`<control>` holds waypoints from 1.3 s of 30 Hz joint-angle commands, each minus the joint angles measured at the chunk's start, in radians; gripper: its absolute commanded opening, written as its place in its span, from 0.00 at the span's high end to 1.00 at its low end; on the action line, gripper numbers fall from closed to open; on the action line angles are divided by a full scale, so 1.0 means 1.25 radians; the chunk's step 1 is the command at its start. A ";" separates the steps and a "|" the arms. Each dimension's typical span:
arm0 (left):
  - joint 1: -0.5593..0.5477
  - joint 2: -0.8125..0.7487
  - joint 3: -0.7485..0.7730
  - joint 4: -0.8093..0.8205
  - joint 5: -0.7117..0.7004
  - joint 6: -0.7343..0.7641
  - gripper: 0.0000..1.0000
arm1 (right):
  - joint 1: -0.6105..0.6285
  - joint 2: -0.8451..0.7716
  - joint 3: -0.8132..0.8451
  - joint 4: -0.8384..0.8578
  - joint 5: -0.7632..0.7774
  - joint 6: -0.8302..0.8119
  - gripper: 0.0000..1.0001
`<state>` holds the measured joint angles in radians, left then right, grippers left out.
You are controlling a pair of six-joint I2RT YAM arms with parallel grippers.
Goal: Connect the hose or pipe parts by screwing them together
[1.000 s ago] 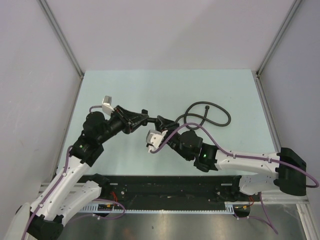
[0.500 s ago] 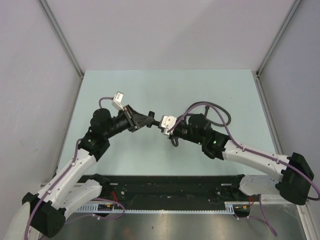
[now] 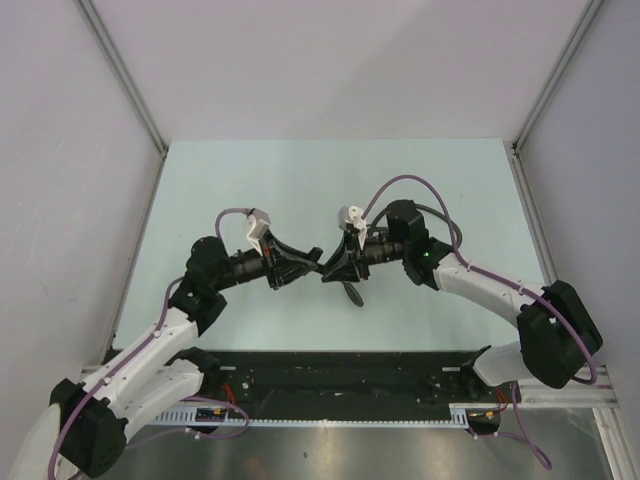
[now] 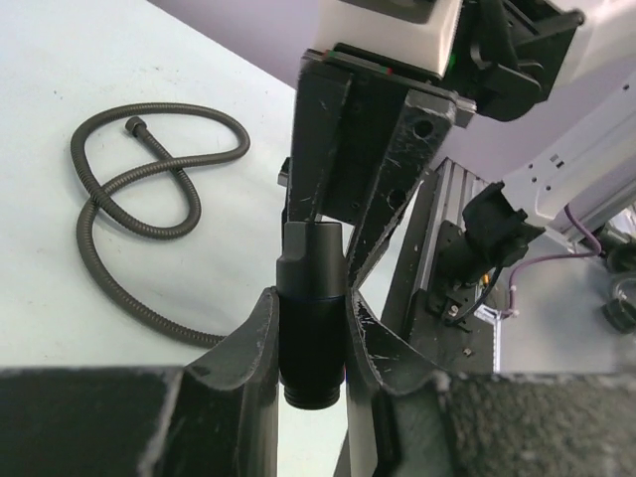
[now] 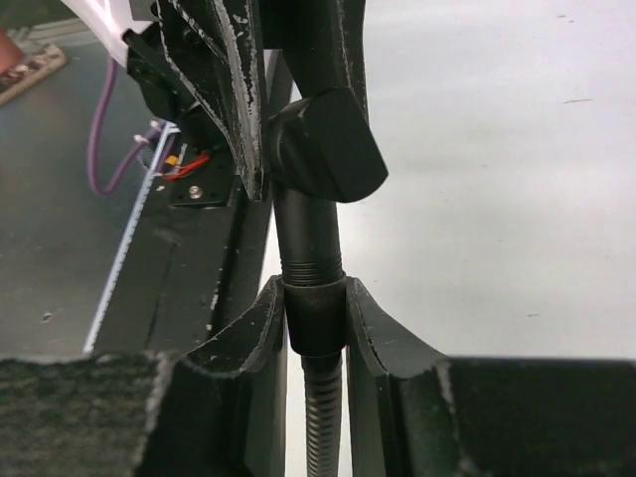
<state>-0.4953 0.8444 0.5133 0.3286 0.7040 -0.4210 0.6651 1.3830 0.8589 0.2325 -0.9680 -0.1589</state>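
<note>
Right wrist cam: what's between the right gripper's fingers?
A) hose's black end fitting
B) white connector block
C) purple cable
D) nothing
A: the right gripper is clamped on the black end fitting, with the ribbed hose trailing out below it, in line with the black pipe part in the left gripper.
</note>
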 commanded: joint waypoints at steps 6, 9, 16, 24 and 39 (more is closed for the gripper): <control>-0.006 -0.034 0.016 0.055 -0.173 -0.091 1.00 | -0.001 -0.083 0.038 -0.054 0.106 0.068 0.43; -0.006 -0.034 0.040 0.029 -0.231 -0.265 1.00 | 0.020 -0.138 0.037 -0.097 0.304 0.006 0.24; -0.007 -0.058 0.113 -0.090 -0.293 -0.488 0.99 | 0.155 -0.217 0.025 -0.083 0.708 -0.165 0.00; -0.006 -0.109 0.176 -0.254 -0.380 -0.722 1.00 | 0.368 -0.227 -0.033 0.056 1.021 -0.441 0.03; -0.006 -0.069 0.246 -0.400 -0.295 -0.831 1.00 | 0.493 -0.126 -0.035 0.210 1.167 -0.705 0.30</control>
<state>-0.5018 0.7589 0.7635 -0.1799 0.2913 -1.3838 1.2675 1.2076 0.8116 0.3874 0.4400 -0.9417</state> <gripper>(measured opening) 0.273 0.781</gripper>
